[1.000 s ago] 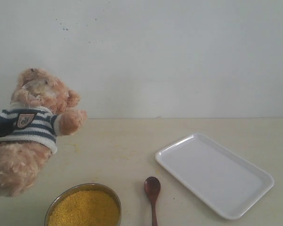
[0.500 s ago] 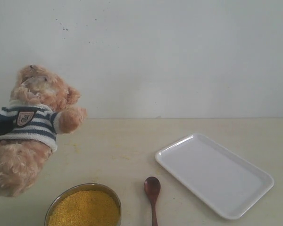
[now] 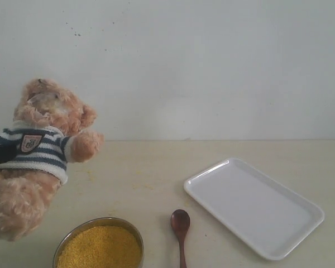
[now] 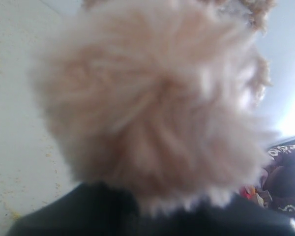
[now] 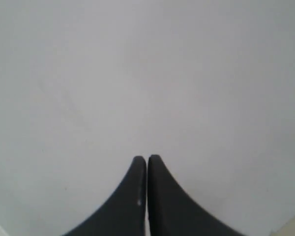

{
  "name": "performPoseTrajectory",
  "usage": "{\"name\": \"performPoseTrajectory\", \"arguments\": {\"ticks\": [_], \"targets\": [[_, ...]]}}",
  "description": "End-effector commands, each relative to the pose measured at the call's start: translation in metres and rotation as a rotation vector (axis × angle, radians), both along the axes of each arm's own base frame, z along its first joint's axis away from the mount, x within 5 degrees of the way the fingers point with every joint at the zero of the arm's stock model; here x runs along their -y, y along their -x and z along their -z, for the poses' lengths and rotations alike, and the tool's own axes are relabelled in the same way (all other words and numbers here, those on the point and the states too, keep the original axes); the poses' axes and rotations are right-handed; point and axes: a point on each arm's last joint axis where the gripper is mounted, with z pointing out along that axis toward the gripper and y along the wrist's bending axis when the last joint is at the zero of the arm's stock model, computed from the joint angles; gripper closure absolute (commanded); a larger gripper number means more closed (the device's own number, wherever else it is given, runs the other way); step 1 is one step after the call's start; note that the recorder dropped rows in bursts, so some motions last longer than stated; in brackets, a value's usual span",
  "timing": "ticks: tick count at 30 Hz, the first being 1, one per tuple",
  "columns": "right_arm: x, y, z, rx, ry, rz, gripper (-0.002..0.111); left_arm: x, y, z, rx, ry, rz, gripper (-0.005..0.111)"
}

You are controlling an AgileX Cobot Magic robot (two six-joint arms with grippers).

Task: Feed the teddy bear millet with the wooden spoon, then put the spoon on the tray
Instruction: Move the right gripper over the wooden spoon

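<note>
Your left jaws held the fluffy bear (image 3: 39, 148) aloft, well left of the rimmed tray (image 3: 254, 206); the wooden spoon (image 3: 180, 223) lay just left, grainy millet (image 3: 100, 248) farther left. Your right jaws were shut.

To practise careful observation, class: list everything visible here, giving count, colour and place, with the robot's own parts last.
fluffy plush teddy bear in a striped shirt: one, tan with navy-and-white, held above the table at far left
fine millet: one mound, bright yellow, inside the bowl
round metal bowl: one, dull metallic, front left
small wooden spoon: one, dark reddish-brown, lying between bowl and tray
flat rectangular tray: one, white, on the right
table: one, cream
wall: one, white, behind
left gripper: one, black, gripping the bear
right gripper: one, black, shut, holding nothing
</note>
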Motion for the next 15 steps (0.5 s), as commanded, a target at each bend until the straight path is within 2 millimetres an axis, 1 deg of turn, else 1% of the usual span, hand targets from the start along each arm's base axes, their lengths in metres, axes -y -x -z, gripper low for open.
{"name": "performPoseTrajectory", "arguments": {"ticks": [1,2,4,5,7,9,10,11,12,13,14,15], "targets": [[-0.019,-0.012,-0.012,-0.004,0.176,-0.095,0.108,0.003,0.002,-0.003,0.026,0.010,0.019,0.103],[-0.025,-0.016,-0.020,0.051,0.210,-0.119,0.108,0.002,0.002,-0.003,0.025,0.009,0.017,0.103],[-0.040,-0.027,-0.034,0.158,0.346,-0.166,0.108,0.002,0.002,-0.003,0.033,0.000,0.020,0.103],[-0.050,-0.035,-0.043,0.202,0.419,-0.196,0.108,0.002,0.002,-0.003,0.037,0.004,0.014,0.103],[-0.066,-0.058,-0.060,0.214,0.528,-0.244,0.108,0.002,0.001,-0.004,0.038,0.007,0.010,0.103],[-0.082,-0.094,-0.068,0.144,0.638,-0.276,0.108,0.003,0.003,-0.003,0.035,-0.003,0.028,0.103],[-0.088,-0.111,-0.069,0.097,0.678,-0.278,0.108,0.003,0.003,-0.002,0.033,-0.006,0.032,0.103],[-0.094,-0.132,-0.067,0.027,0.729,-0.270,0.108,0.003,0.003,-0.002,0.032,-0.008,0.034,0.103],[-0.099,-0.154,-0.064,-0.050,0.785,-0.260,0.108,0.003,0.003,-0.002,0.032,-0.008,0.034,0.103],[-0.101,-0.172,-0.057,-0.142,0.841,-0.250,0.108,0.003,0.003,-0.002,0.032,-0.009,0.035,0.103],[-0.104,-0.195,-0.046,-0.285,0.897,-0.243,0.108,0.003,0.003,-0.002,0.030,-0.014,0.041,0.103],[-0.106,-0.208,-0.040,-0.365,0.926,-0.238,0.108,0.004,0.004,-0.001,0.028,-0.018,0.045,0.103]]}}
